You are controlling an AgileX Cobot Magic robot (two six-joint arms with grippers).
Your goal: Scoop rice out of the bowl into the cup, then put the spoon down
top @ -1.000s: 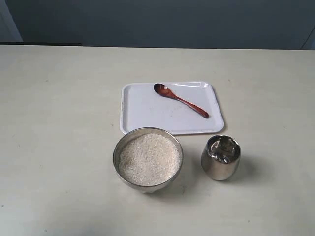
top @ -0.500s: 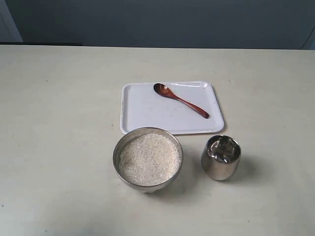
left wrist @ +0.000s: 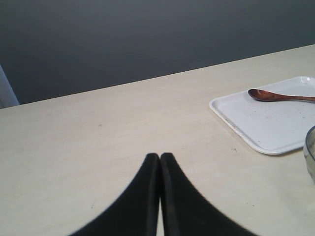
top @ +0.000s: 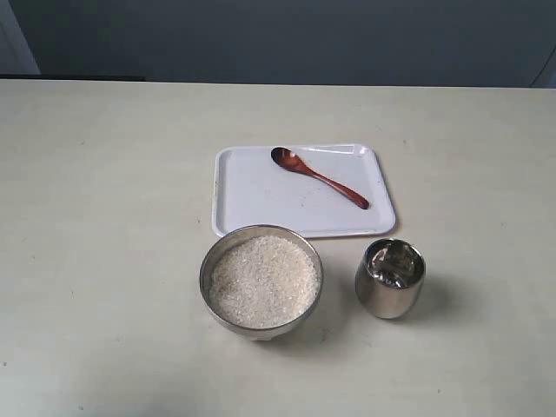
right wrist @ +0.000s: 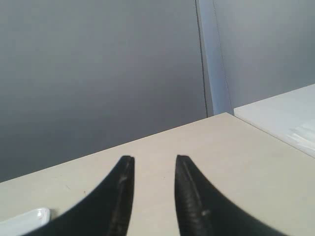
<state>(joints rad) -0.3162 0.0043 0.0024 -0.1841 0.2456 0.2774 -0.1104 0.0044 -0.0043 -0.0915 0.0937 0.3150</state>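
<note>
My left gripper [left wrist: 160,157] hangs well above the pale table [top: 104,261]. Its two black fingers [left wrist: 142,201] are pressed together along their length and nothing is between them. My right gripper [right wrist: 155,160] also hangs over the table. Its jaws stand apart with a clear gap and hold nothing. Both grippers show only in their own wrist views.

Nearest in the scene, a little left of the middle, stands the bowl [top: 207,269]. It is upright and filled almost to its thin rim with rice [top: 262,280]. Just to the right of it, apart from it and about equally near, stands the cup [top: 388,295], also upright. Its polished inside shows only reflections, so I cannot tell whether any grains lie in it.

Just beyond the two vessels lies a white rectangular tray [top: 252,204], flat on the table. Its near edge is just beside the bowl's far rim, and I cannot tell whether they touch.

The spoon [top: 319,176] lies on the tray's far half, untouched by either gripper. Its small oval bowl points to the far left and its thin handle runs toward the near right.

Beyond the tray the table is bare up to its far edge, where a dark wall [top: 304,39] rises.
</note>
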